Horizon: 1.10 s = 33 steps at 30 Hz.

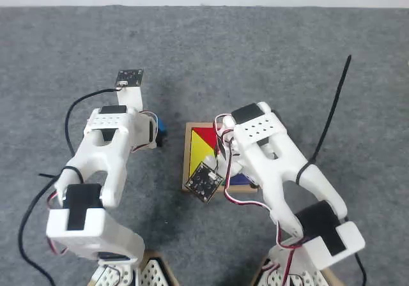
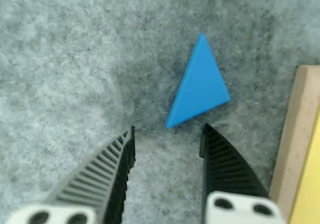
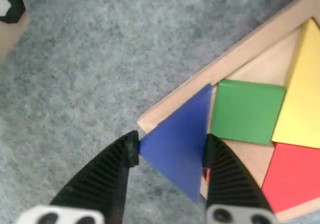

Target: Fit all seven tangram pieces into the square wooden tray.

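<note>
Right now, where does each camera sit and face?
High view: fixed overhead, looking down on left arm, right arm and square wooden tray.
Left wrist view: on that wrist, facing down past open jaws at the light blue triangular piece.
Right wrist view: on that wrist, jaws gripping the dark blue triangular piece over the tray's corner.
All show the tray.

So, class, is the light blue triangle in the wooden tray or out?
Out: the light blue triangle lies on the grey mat, beside the rim of the wooden tray.
</note>
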{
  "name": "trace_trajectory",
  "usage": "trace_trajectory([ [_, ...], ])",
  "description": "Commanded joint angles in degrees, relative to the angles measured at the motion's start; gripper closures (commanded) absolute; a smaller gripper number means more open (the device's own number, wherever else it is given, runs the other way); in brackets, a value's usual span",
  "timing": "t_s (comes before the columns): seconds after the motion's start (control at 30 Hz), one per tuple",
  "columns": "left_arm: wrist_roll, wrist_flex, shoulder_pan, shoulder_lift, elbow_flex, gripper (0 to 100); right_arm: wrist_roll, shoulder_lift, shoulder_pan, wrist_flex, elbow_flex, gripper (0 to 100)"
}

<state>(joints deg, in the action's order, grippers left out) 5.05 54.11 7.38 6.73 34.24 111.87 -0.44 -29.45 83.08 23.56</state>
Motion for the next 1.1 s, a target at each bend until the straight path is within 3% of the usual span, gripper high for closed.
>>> trace_trajectory([
  [0.0, -0.5, -0.8, -0.2, -1.2, -0.4, 79, 0.9, 0.9, 0.0, 0.0, -0.6, 80.4],
  [0.4, -0.5, -0.8, -0.2, -1.2, -0.5, 79, 0.2, 4.8, 1.4, -3.2, -3.7, 80.0],
  [0.63, -0.5, -0.8, -0.2, -1.2, -0.5, 79, -4.9, 5.0, 1.4, -3.5, -6.2, 64.4],
  [0.83, -0.5, -0.8, -0.2, -1.2, -0.5, 79, -5.3, 4.7, 1.4, -3.1, -7.5, 66.9],
  [0.9, -0.5, -0.8, -0.2, -1.2, -0.5, 79, -9.6, 3.7, 1.2, -2.2, -9.5, 69.0],
  [1.07, -0.5, -0.8, -0.2, -1.2, -0.6, 79, -31.6, -4.4, -0.5, 3.4, -17.9, 76.3],
])
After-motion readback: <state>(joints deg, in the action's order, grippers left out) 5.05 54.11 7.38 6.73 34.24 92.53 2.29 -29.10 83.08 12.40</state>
